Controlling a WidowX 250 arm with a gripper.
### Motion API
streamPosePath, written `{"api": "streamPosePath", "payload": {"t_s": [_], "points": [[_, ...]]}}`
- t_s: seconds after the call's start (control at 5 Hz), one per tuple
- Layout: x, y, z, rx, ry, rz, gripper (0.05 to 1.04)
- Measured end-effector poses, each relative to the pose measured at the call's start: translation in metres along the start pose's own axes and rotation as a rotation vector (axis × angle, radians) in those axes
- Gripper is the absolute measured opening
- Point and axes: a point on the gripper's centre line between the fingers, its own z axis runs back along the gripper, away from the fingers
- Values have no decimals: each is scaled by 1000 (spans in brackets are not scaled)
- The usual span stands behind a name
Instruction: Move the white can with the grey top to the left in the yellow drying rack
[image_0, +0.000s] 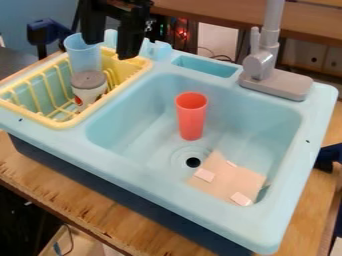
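The black gripper (112, 39) hangs over the back of the yellow dish rack (143, 65), its two fingers spread apart with nothing between them. One finger partly covers the rim of a translucent blue cup (84, 57) that stands in the rack. In front of that cup, a white container with a grey lid (89, 80) is in the rack. A red cup (192, 116) stands upright in the light blue sink (137, 112), behind the drain. To the right of the drain lies a flat tan piece with white patches (228, 179).
A grey faucet (262, 60) rises at the sink's back right corner, beside a small recessed compartment (206, 65). The sink unit rests on a wooden table (80, 192). A dark blue object (328, 156) is at the right edge, and a wooden shelf (214, 16) runs behind.
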Motion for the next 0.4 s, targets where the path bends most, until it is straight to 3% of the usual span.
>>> {"api": "streamPosePath", "payload": {"t_s": [0.2,0.4], "points": [[2,-1,-12,-10,40,-1,1001],[8,2,-20,7,46,38,1001]]}}
